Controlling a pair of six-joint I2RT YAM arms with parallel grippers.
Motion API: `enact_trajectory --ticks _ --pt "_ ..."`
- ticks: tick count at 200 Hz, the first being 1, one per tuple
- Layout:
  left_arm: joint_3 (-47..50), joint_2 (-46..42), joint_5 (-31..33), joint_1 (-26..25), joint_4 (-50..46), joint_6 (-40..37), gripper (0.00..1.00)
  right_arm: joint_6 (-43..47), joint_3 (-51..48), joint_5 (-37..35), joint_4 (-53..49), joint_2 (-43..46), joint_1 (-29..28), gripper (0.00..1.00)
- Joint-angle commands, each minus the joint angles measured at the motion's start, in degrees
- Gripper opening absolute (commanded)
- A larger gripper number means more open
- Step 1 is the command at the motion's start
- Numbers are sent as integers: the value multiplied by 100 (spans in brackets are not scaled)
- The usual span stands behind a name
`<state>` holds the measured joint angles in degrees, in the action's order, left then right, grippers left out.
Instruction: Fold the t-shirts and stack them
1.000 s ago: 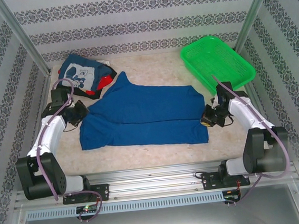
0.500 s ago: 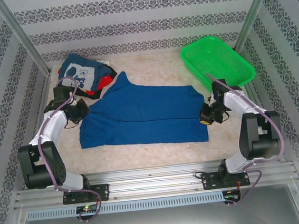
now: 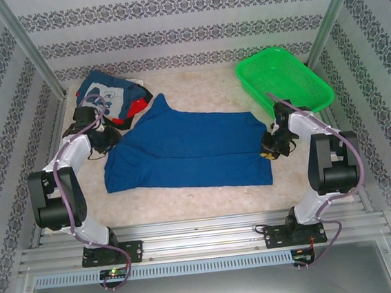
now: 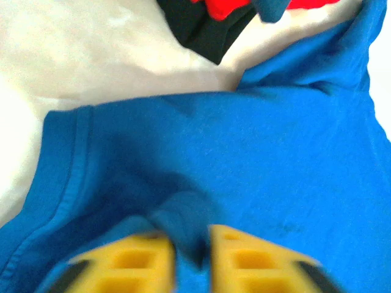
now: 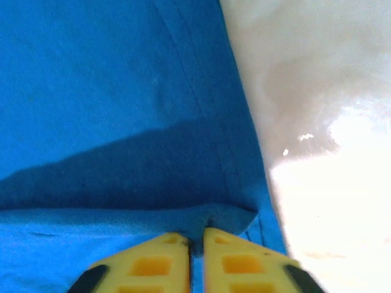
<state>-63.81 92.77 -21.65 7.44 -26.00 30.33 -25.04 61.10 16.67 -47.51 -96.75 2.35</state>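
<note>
Left gripper [image 3: 103, 137] pinches a fold of the royal-blue t-shirt [image 3: 189, 154] at its left end; right gripper [image 3: 272, 149] clamps its right hem. The shirt lies mid-frame on the counter [image 3: 197, 91], long axis left-right, one sleeve pointing upper left. The left wrist view adds black cloth [image 4: 208, 33] and red cloth [image 4: 223, 7] along its top.

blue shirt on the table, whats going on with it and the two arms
Two robot arms are folding a royal-blue t-shirt, which lies flat in the middle and looks folded once lengthwise. The left claw pinches a ridge of cloth at its left end, and the right claw pinches its right edge. A pile with a navy t-shirt on top sits at the far left. A green mesh basket stands at the far right.
</note>
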Motion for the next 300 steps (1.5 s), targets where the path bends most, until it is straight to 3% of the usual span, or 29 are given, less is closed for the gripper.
enact_trajectory --ticks 1,11,19,38,76,106,171,194,238,300 --pt "-410 -5 -195 -59 200 49 57 121 364 -199 -60 5 -49 40" --pt "-581 -129 -208 -59 -42 102 81 162 432 -205 -100 157 -47 51" --pt "-749 -260 -130 -59 -407 113 92 229 484 -250 -181 313 -51 60" --pt "-872 -744 -74 -50 -1378 193 94 435 497 -207 -482 805 -42 72" --pt "368 -2155 133 -48 -2682 747 86 77 -237 264 -945 2213 -48 82" --pt "1714 -2974 -53 -19 -2545 1221 73 -427 -1172 602 -1005 3027 -58 83" --pt "2230 -2383 466 130 -1260 1247 65 -581 -1880 551 -261 2662 -81 81" --pt "2269 -2256 896 205 -1228 1221 59 -620 -2038 460 127 2310 -94 80" --pt "2427 -1888 1039 324 -941 1204 51 -766 -2077 282 413 2043 -94 77" --pt "2700 -1611 1099 337 -669 1239 49 -974 -2313 311 530 2094 -149 69"
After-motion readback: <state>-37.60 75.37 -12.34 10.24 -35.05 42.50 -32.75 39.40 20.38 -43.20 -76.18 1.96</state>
